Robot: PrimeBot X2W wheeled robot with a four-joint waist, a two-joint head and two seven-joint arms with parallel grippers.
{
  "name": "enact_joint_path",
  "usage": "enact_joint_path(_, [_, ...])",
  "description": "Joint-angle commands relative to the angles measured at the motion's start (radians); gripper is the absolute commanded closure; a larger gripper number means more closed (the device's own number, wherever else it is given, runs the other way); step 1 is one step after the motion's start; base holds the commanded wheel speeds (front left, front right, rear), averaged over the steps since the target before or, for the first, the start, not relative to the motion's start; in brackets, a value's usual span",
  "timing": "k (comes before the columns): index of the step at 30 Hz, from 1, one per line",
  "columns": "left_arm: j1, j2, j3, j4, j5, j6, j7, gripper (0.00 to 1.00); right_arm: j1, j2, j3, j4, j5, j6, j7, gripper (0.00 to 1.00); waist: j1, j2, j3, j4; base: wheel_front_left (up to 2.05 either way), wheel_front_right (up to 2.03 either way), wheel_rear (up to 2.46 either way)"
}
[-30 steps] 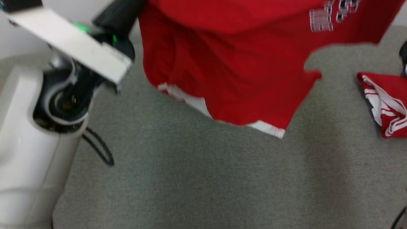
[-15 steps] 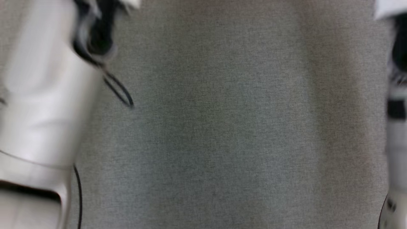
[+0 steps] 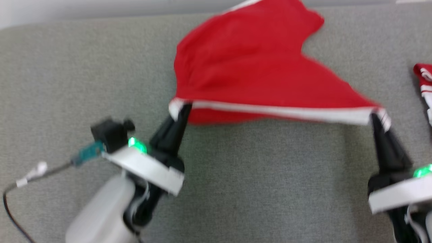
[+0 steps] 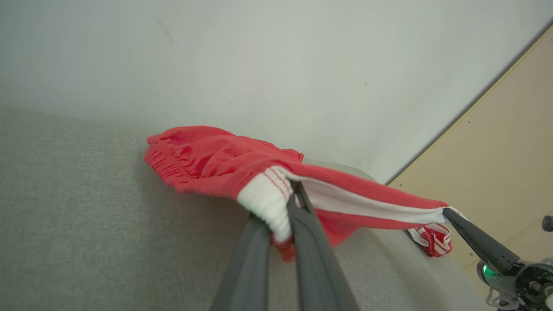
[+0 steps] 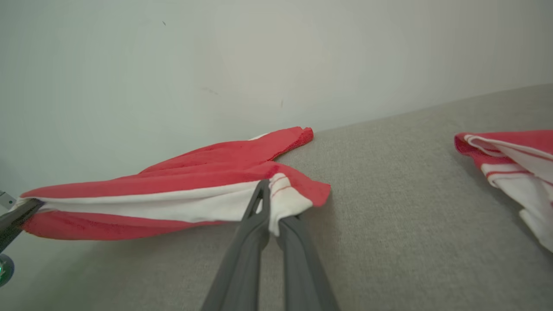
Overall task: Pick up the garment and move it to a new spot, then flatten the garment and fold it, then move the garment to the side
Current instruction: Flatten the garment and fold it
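A red garment (image 3: 249,67) with a white hem band hangs stretched between my two grippers over the grey surface, its far end resting near the back edge. My left gripper (image 3: 184,107) is shut on the left end of the white hem (image 4: 268,203). My right gripper (image 3: 375,118) is shut on the right end of the hem (image 5: 283,196). In the left wrist view my left gripper (image 4: 293,196) pinches the band and the right gripper (image 4: 449,214) shows at the far corner. The garment (image 5: 207,172) sags between both grips in the right wrist view.
A second red and white garment (image 3: 425,87) lies crumpled at the right edge of the grey surface (image 3: 256,182); it shows again as the pile (image 5: 510,164). A pale wall (image 5: 216,65) rises behind the surface. A black cable (image 3: 10,212) loops near my left arm.
The head camera has swung, so the whole picture shifted. The garment, hanging high and close a second ago, now stretches low over the surface between both grippers.
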Motion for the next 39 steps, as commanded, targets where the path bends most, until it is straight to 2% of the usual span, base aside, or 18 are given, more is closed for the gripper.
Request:
enact_joint_path(1, [0.031,0.006,0.006,-0.007,0.009,0.001,-0.001,1.0,0.034,-0.013,0.008,-0.009,0.012,0.0,0.009,1.0,0.0001,0.0,-0.047,0.009,0.0,0.0,0.0])
enact_joint_path(7, [0.305,0.012,-0.001,-0.063,-0.005,0.001,-0.001,1.0,0.286,-0.097,0.059,-0.058,0.038,0.0,0.051,1.0,0.0001,0.0,-0.158,-0.001,0.0,0.0,0.0])
enact_joint_path(14, [0.581,0.011,-0.02,-0.104,0.017,0.017,-0.001,1.0,0.555,-0.152,0.076,-0.1,0.096,0.0,0.076,1.0,0.0001,0.0,-0.281,-0.022,0.0,0.0,0.0])
enact_joint_path(21, [0.726,0.045,-0.036,-0.224,-0.025,0.05,0.026,1.0,0.689,-0.176,-0.018,-0.174,0.131,-0.001,0.088,1.0,0.0001,0.0,-0.322,-0.012,0.0,0.0,0.0])
enact_joint_path(25, [0.715,0.042,-0.027,-0.278,-0.069,0.057,0.058,1.0,0.646,-0.187,-0.043,-0.199,0.145,-0.001,0.113,1.0,0.0001,0.0,-0.315,0.004,0.0,0.0,0.0])
enact_joint_path(30, [0.657,0.028,-0.013,-0.35,-0.15,0.045,0.128,1.0,0.529,-0.227,-0.055,-0.201,0.161,-0.001,0.162,1.0,0.0001,0.0,-0.259,0.039,0.0,0.0,0.0])
enact_joint_path(39, [0.484,-0.013,0.03,-0.38,-0.248,0.049,0.224,1.0,0.164,-0.294,-0.018,-0.121,0.148,-0.001,0.276,1.0,0.0001,0.0,-0.101,0.132,0.0,0.0,0.0])
